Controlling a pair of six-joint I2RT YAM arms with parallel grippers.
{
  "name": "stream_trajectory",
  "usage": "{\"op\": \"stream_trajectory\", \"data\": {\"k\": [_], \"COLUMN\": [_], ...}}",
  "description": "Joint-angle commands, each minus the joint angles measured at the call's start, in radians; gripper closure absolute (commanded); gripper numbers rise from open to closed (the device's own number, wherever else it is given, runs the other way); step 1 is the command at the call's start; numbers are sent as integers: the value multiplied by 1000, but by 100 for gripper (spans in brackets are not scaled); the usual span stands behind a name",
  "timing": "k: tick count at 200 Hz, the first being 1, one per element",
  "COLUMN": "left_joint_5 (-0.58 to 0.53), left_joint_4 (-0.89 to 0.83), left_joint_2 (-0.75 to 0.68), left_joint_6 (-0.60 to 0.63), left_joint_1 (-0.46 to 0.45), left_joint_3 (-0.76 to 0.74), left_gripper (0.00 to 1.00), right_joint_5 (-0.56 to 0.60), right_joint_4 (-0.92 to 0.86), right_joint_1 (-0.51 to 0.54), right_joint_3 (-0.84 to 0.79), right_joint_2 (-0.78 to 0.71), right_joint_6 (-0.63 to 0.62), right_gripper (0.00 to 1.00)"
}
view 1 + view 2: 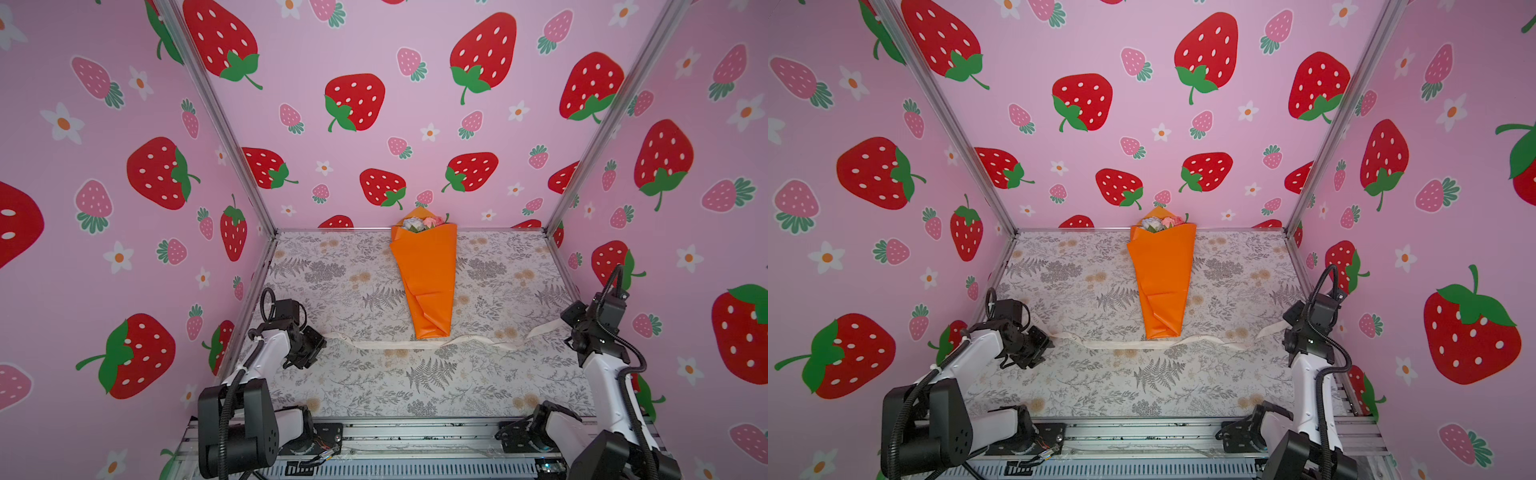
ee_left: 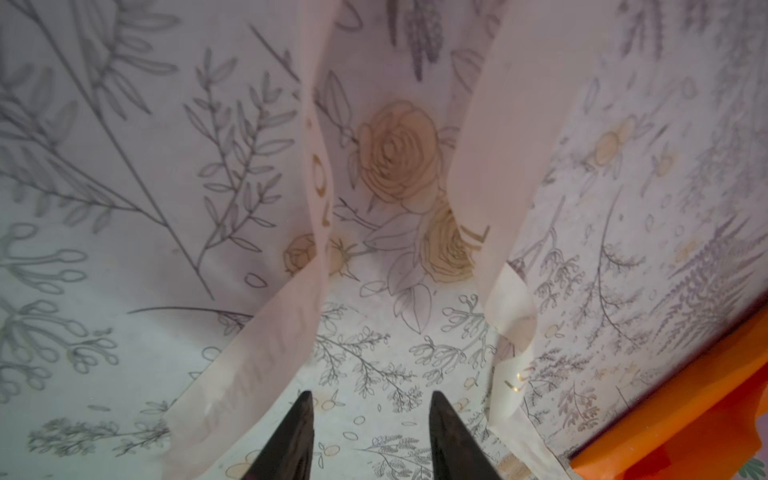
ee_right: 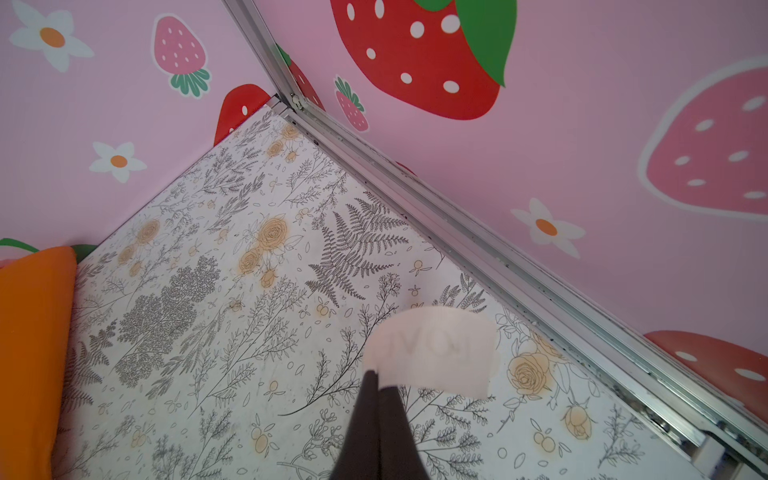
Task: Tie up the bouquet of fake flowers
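Orange paper wraps the bouquet [image 1: 426,282]. In both top views it lies at mid-width on the floral-printed surface [image 1: 374,386], with its white and pink flower heads at the back wall [image 1: 374,166] and its narrow folded end toward the near edge. A cream ribbon [image 1: 399,344] runs crosswise right at that narrow end; I cannot tell whether it passes under the paper. One end reaches the left end effector [image 1: 309,347], which is low near the left edge of the surface. The other end rises off the surface to the right end effector [image 1: 565,324] near the right edge. From this height I cannot tell how either one's jaws stand.

In the left wrist view, the left end effector [image 2: 368,432] has its two dark fingers [image 2: 291,436] apart, with only bare surface between them. Two twisted stretches of ribbon [image 2: 274,345], with gold lettering, lie to either side of the gap, one close beside a finger. A corner of the bouquet [image 2: 685,415] shows at the frame edge, clear of the fingers.

In the right wrist view, the right end effector [image 3: 376,386] has its fingers pressed together and clamped on the ribbon [image 3: 432,349]. The ribbon's blurred free end sticks out past the tips, above the surface. The bouquet [image 3: 33,332] sits at the frame edge, well apart from the grip.
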Motion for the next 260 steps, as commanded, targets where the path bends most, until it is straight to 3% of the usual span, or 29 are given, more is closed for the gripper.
{"op": "stream_trajectory", "data": {"k": [1,32,64,105,146,185,223,260], "left_joint_5": [-18,-53,-61,-68,-100,-170,-142,-131], "left_joint_4": [-8,-32,-22,-10,-11,-40,-71,11], "left_joint_2": [20,64,154,274,370,370,325,224], "left_joint_6": [24,78,122,135,128,132,150,72], "left_joint_1": [58,179,369,478,479,473,410,312], "left_joint_3": [-3,8,54,221,380,456,459,321], "left_gripper": [53,54,59,60,62,63,58,48], "right_joint_5": [-12,-15,-16,-23,-4,24,15,-18], "right_joint_4": [-12,-14,-14,-7,4,11,11,23], "right_joint_1": [-1,-1,-1,-1,-2,-2,-1,-1], "right_joint_3": [13,17,15,4,-7,0,13,-6], "right_joint_2": [-15,-15,-16,-9,44,100,118,114], "right_joint_6": [-17,-15,-15,-11,-3,3,-1,17], "right_gripper": [100,100,100,100,100,100,100,100]}}
